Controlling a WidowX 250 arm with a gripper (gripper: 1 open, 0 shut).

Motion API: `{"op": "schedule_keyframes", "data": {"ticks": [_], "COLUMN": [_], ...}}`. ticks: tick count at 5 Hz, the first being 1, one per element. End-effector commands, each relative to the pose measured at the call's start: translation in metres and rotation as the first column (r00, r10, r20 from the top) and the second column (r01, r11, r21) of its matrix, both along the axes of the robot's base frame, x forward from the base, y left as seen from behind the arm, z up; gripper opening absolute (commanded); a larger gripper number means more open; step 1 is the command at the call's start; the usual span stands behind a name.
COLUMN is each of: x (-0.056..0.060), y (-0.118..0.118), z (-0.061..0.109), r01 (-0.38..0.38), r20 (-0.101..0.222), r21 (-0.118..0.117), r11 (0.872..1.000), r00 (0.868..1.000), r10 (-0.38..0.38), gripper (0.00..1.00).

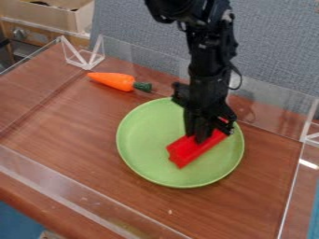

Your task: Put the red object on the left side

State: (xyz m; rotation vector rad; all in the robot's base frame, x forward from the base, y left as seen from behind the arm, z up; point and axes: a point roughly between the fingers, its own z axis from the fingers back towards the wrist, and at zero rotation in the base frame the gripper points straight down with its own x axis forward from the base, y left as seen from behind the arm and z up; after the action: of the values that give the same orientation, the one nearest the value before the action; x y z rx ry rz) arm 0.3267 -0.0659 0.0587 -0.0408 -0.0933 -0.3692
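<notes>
The red object (192, 150) is sitting on the green plate (140, 147), with the black gripper (203, 133) pinched narrow right over it, touching its top.

Bright red block (195, 149) on a light green plate (147, 154); orange carrot (111, 80) with a dark green tip; reddish-brown wooden table (62, 126); black robot arm (206, 56); speckled grey backdrop (281, 47); white wire stand (82, 55).

Partly obscured by the dark hand (203, 133): upper end of the red object (189, 150); cropped at the frame's edges: arm (187, 11) above, desk (75, 131) below, cardboard box (48, 13) at upper left.
</notes>
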Motion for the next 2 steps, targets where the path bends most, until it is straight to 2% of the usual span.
{"op": "schedule_keyframes", "data": {"ticks": [1, 2], "x": [0.003, 0.001], "y": [0.029, 0.079], "z": [0.054, 0.067], "r01": [-0.085, -0.226], "r20": [0.133, 0.147], "r21": [-0.015, -0.018], "r11": [0.996, 0.974], "r00": [0.987, 0.963], "r10": [0.086, 0.226], "gripper": [0.00, 0.00]}}
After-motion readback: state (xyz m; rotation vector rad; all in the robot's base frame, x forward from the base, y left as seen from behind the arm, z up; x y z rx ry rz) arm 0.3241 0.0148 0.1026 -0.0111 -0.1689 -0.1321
